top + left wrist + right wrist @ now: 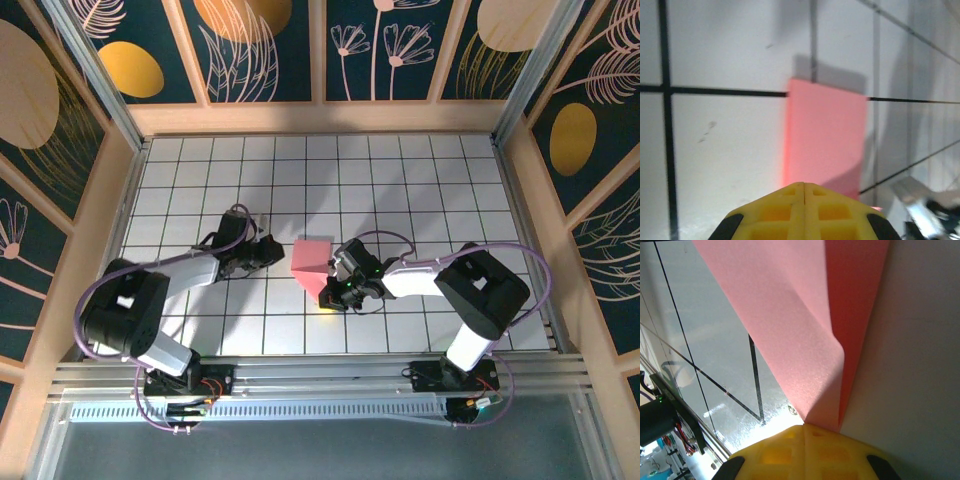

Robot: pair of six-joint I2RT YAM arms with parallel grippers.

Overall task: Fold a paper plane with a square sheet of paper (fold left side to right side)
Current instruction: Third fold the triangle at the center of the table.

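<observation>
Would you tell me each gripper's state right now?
Left gripper: closed; whether it holds anything is unclear.
Right gripper: closed on the pink paper sheet.

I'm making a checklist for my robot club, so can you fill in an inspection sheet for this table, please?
Surface: white tiled tabletop with black grid lines, flat, a few faint scuffs.
Job's things: salmon-pink square sheet of paper, partly folded, one flap lifted off the tiles.
Clutter: nothing seen.
Grippers: left gripper shut, yellow tips by the paper's edge, contact unclear; right gripper shut on the paper's near corner.
Cables: purple cables looped along both arms, off the paper.
Surroundings: dark blue wall panels with gold leaf patterns in pale wooden frames; metal rail at the arm bases.
</observation>
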